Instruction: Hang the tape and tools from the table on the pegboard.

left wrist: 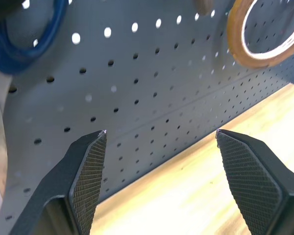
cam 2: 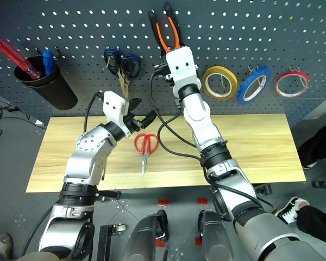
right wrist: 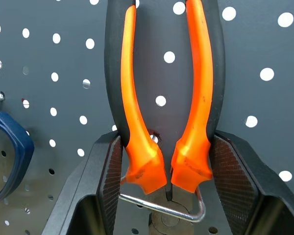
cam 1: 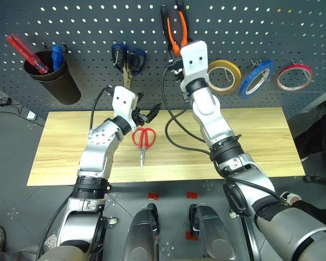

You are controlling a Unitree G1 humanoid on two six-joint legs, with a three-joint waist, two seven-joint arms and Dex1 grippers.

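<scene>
Between the two pads of the right gripper (right wrist: 161, 196) the pliers (right wrist: 164, 93) are seen, handles pointing away up the pegboard (cam 1: 87, 32) and the head toward the wrist, so that the long axis runs nearly straight along the fingers. A metal hook (right wrist: 161, 205) passes across just under the orange handle ends, and the tool appears to be seated on it. The pads stand against the outer sides of the handles; whether they are pressing or have just let go cannot be told, so this gripper is best called placed about the pliers with the grip in doubt. If the hook is judged to carry the weight, a widening of the fingers and a straight withdrawal along that same axis is what is called for, since a sideways pull could drag the tool off.

Below and slightly ahead of the left gripper (cam 1: 146, 115) the red-handled scissors (cam 1: 143, 142) lie flat on the table (cam 1: 250, 141), loops toward the pegboard and blades pointing back toward the robot. Its fingers (left wrist: 88, 171) are spread wide with nothing between them. This arm is much the nearer to the scissors, which lie just under its fingertips but apart from them. The blue tape (cam 1: 255, 79) is already hung on the board, well off to the right of both hands
</scene>
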